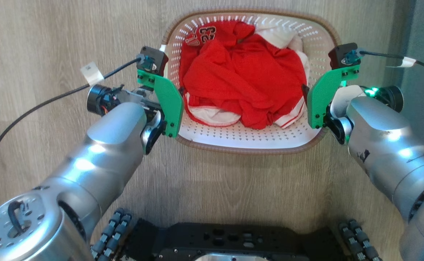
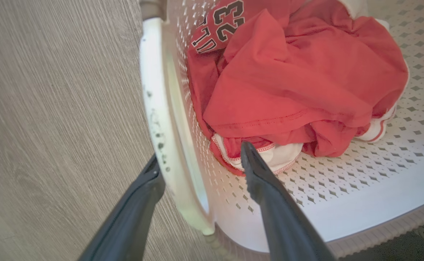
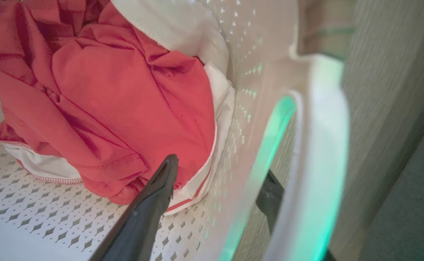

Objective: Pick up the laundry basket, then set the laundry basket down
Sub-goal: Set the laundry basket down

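While the laundry basket [image 1: 251,136] sits on the pale wood-grain floor [image 1: 52,36] just ahead of my dark base [image 1: 233,243], between my two arms, I have a claw at each of its short sides. A brown woven-look rim rings its white perforated walls. Inside lies a heap of red garments [image 1: 240,72], one showing the number 23, with white cloth [image 1: 280,36] tucked under and behind.

My left claw [image 2: 199,154] is spread, not clamped. Its outer finger [image 2: 135,210] lies against the outside edge of the white left handle [image 2: 154,94], which is flecked with dark marks. Its inner finger [image 2: 269,195] reaches down inside the basket, apart from the wall, with its tip by a white, red-trimmed hem under the red heap. Handle and wall stand between the two fingers.

My right claw [image 3: 221,168] is spread too. Its inner finger [image 3: 143,214] points into the basket, tip at the edge of the red heap and clear of the wall. Its outer finger [image 3: 269,199] shows through the slot of the white right handle [image 3: 320,152], outside the wall. I cannot tell whether it touches the handle. A green glow tints that handle's inner edge.

From my head, a green plate [image 1: 168,101] on the left wrist overlaps the basket's left rim and hides the fingers. Its twin does the same on the right. A black cable [image 1: 34,108] with a white tag trails from my left wrist across the floor.
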